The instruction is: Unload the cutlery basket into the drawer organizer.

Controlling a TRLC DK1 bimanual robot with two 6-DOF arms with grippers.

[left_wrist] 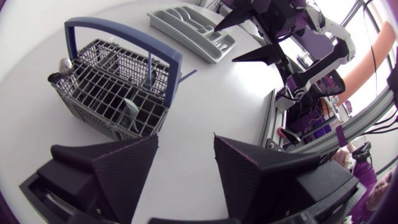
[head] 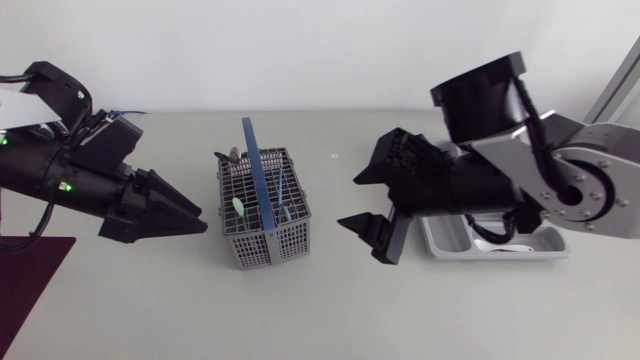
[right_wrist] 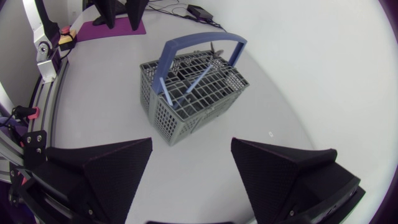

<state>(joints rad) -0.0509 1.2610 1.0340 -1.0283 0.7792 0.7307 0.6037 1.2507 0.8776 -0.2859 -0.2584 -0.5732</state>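
Note:
The grey cutlery basket [head: 262,210] with a blue handle stands mid-table and holds blue-handled utensils [head: 285,200], a pale green piece [head: 238,208] and a metal spoon [left_wrist: 64,64] at one corner. My left gripper [head: 198,216] is just left of the basket, open and empty; in its wrist view [left_wrist: 185,149] the basket [left_wrist: 112,87] lies ahead. My right gripper [head: 350,200] hangs open to the basket's right, also empty, facing the basket [right_wrist: 193,93] over its fingers [right_wrist: 191,155]. The grey drawer organizer [head: 490,245] lies at the right, partly hidden under my right arm, and shows beyond the basket [left_wrist: 193,28].
A dark purple mat [head: 30,275] lies at the table's front left corner. A small white speck [head: 333,156] sits on the table to the right of the basket. Bare table surface runs in front of the basket and between it and the organizer.

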